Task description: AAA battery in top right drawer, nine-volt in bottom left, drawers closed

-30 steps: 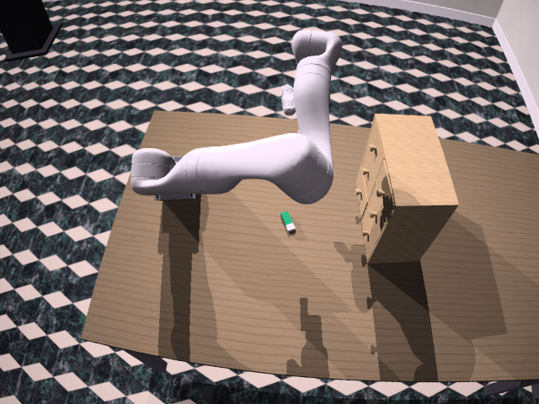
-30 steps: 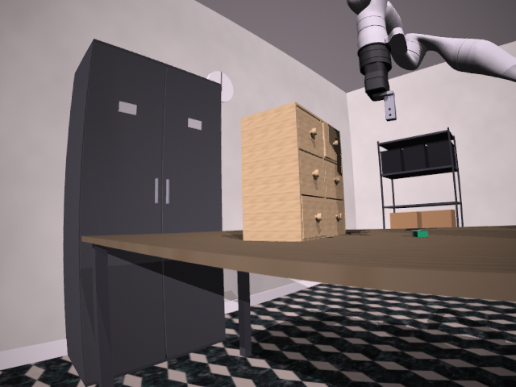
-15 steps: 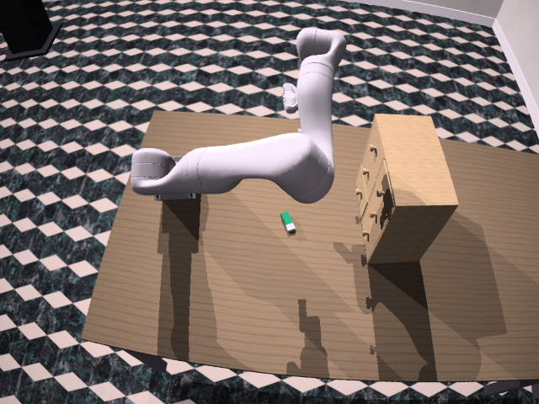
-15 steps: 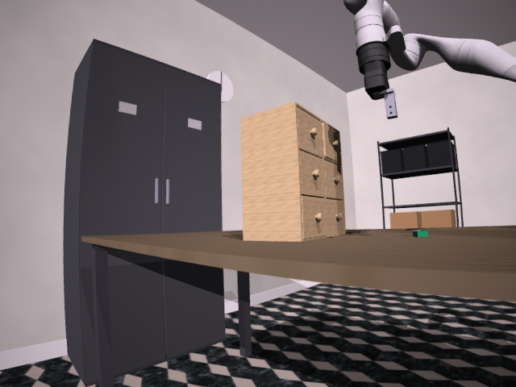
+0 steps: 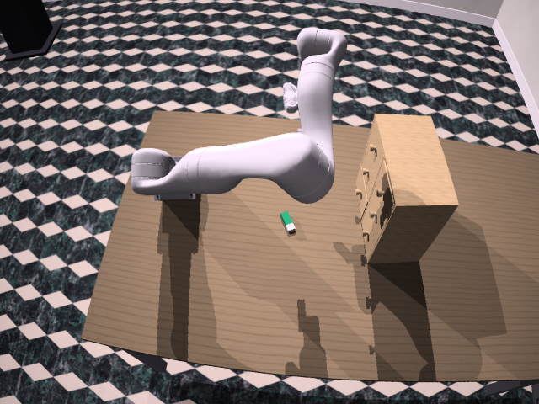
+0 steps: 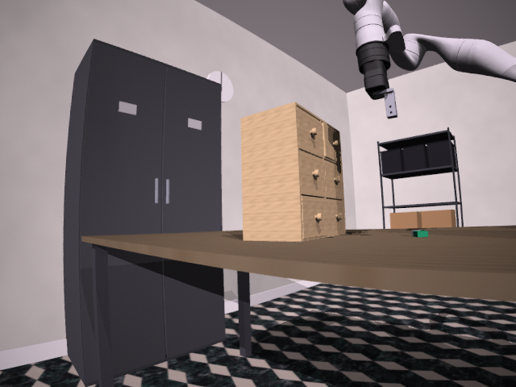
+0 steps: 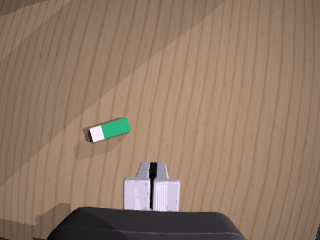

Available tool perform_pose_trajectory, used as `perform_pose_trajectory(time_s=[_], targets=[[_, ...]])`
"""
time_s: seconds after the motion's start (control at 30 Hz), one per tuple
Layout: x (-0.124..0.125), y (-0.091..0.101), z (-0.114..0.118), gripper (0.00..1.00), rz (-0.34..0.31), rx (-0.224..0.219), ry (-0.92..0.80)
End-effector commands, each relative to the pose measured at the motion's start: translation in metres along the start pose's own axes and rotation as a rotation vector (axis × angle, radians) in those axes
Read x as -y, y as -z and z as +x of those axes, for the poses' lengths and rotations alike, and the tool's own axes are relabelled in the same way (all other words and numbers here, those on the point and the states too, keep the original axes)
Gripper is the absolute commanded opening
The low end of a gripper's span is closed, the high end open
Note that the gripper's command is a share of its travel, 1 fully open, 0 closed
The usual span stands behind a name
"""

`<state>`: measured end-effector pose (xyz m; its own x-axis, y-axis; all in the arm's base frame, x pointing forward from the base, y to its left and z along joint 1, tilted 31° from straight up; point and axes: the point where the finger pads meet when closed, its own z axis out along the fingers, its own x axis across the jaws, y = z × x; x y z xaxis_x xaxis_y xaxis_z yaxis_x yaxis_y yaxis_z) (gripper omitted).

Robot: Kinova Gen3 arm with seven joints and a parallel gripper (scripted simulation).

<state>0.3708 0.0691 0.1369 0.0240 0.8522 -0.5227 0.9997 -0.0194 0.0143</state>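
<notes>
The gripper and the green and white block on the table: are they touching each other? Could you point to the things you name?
Apart: the exterior view shows the gripper [image 6: 390, 116] [image 7: 152, 178] high above the block [image 5: 287, 222] [image 6: 420, 233] [image 7: 110, 130].
</notes>
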Motion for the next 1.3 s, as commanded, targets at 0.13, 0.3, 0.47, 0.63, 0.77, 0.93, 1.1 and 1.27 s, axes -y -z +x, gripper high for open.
perform_pose_trajectory(time_s=[0.13, 0.3, 0.47, 0.63, 0.77, 0.93, 1.1, 1.27], targets=[[-0.0002, 0.0008, 0.0002, 0.00, -0.002, -0.001, 0.000], [-0.0002, 0.0008, 0.0002, 0.00, -0.002, -0.001, 0.000], [-0.0002, 0.0008, 0.0002, 0.00, -0.002, -0.001, 0.000], [-0.0002, 0.0008, 0.0002, 1.00, -0.002, -0.001, 0.000], [-0.0002, 0.0008, 0.0002, 1.00, -0.002, -0.001, 0.000], [-0.0002, 0.0008, 0.0002, 1.00, -0.002, -0.001, 0.000], [-0.0002, 0.0008, 0.0002, 1.00, -0.002, -0.001, 0.000], [-0.0002, 0.0008, 0.0002, 1.00, -0.002, -0.001, 0.000]])
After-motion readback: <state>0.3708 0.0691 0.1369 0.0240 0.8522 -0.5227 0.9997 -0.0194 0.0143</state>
